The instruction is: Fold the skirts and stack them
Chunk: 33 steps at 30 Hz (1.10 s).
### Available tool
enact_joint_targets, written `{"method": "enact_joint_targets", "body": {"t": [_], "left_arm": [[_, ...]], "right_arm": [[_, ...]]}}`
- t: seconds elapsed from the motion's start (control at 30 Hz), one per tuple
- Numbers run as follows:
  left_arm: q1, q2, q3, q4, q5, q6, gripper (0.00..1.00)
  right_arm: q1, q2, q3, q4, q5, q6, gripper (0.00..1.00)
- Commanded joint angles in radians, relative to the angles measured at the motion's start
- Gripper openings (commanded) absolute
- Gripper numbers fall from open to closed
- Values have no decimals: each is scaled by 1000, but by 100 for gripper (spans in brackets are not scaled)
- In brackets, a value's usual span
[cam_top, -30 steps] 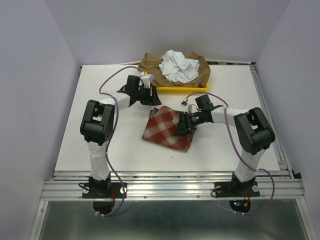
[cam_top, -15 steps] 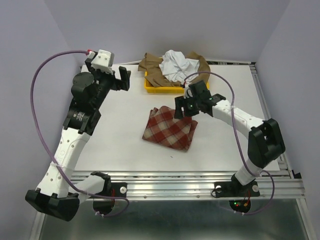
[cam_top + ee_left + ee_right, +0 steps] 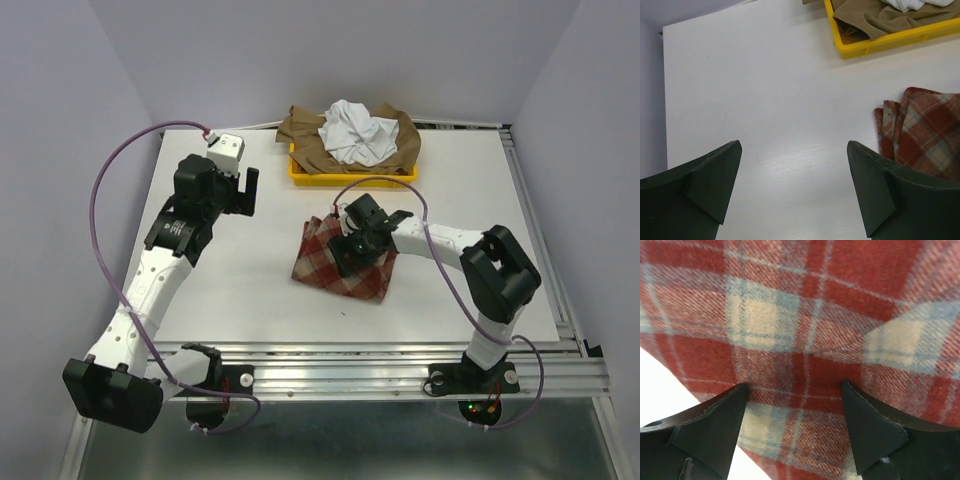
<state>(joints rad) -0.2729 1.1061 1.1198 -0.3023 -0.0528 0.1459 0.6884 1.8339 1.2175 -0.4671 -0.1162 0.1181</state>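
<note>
Table (image 3: 250, 270): left gripper (image 3: 794, 152), right gripper (image 3: 792, 390) spread; checked skirt (image 3: 805, 315) fills right wrist view.

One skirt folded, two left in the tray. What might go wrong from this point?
The right gripper is low over the folded checked skirt with its jaws open; closing or dragging there could catch the top layer and undo the fold. In the yellow tray, the white skirt lies bunched on the tan skirt, so pulling one may drag the other.
</note>
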Motion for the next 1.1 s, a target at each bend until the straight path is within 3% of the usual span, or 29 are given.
{"method": "enact_joint_targets", "body": {"t": [0.0, 0.27, 0.43, 0.5, 0.67, 0.77, 0.9, 1.07], "left_arm": [[4, -31, 11, -6, 62, 76, 99], [4, -25, -8, -9, 189, 116, 99], [4, -25, -15, 17, 186, 116, 99], [4, -22, -12, 20, 179, 110, 99], [4, -18, 3, 15, 179, 100, 99], [4, -18, 2, 20, 171, 92, 99], [4, -11, -2, 25, 165, 75, 99], [4, 11, -6, 31, 139, 58, 99]], "right_arm": [[-58, -71, -150, -119, 53, -285, 82], [-193, -378, -326, -156, 112, -842, 85], [-328, -499, -305, -163, 95, -925, 87], [-351, -536, -257, -168, 85, -832, 92], [-351, -542, -99, -286, -8, -470, 91], [-351, -516, -107, -347, -95, -271, 91], [-351, -506, -173, -283, -131, -73, 91], [-314, -470, -239, -179, -83, 41, 93]]}}
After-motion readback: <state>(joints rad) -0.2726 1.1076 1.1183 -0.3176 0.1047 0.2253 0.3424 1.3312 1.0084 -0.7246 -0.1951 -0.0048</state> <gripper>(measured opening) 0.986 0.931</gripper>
